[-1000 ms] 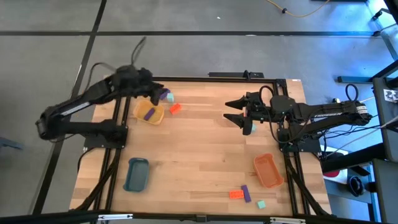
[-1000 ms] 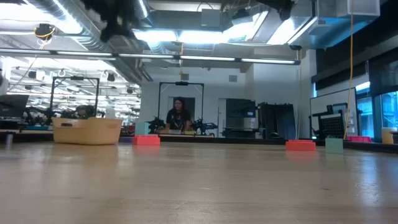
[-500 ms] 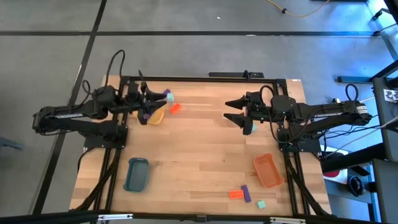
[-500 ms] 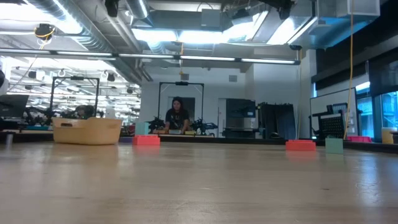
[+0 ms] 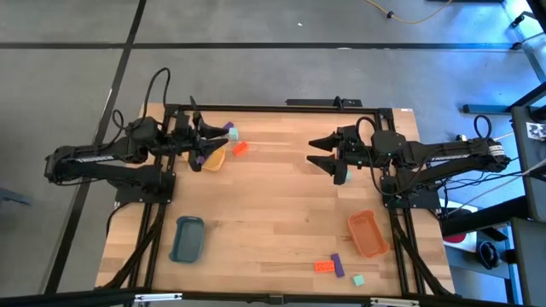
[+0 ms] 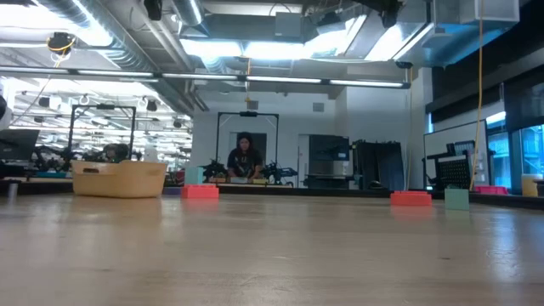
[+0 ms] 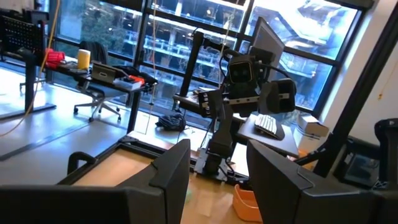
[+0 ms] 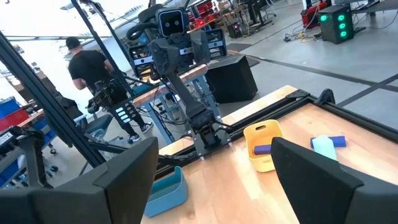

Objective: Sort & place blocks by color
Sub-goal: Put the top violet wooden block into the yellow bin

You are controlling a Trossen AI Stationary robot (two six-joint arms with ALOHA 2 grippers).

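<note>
My left gripper (image 5: 207, 145) (image 7: 217, 162) stands open and level above the yellow tray (image 5: 217, 159) at the far left, with nothing between its fingers. A purple block (image 8: 262, 149) lies in that tray. Beside the tray lie a purple block (image 5: 227, 130), a teal block (image 5: 234, 135) and an orange-red block (image 5: 241, 148). My right gripper (image 5: 317, 153) (image 8: 214, 162) hangs wide open over the far right of the table. A teal block (image 5: 341, 176) lies on the table below it. Three more blocks, orange-red (image 5: 323, 266), purple (image 5: 338, 265) and teal (image 5: 358, 280), lie near the front edge.
An orange tray (image 5: 367, 234) stands at the near right and a blue tray (image 5: 188, 239) at the near left. The middle of the wooden table (image 5: 273, 205) is bare. A person (image 8: 93, 74) stands in the room beyond the table.
My left gripper has risen a little and tipped up from slanting down to about level. Its fingers have kept the same gap. For the last half second it has held still.
</note>
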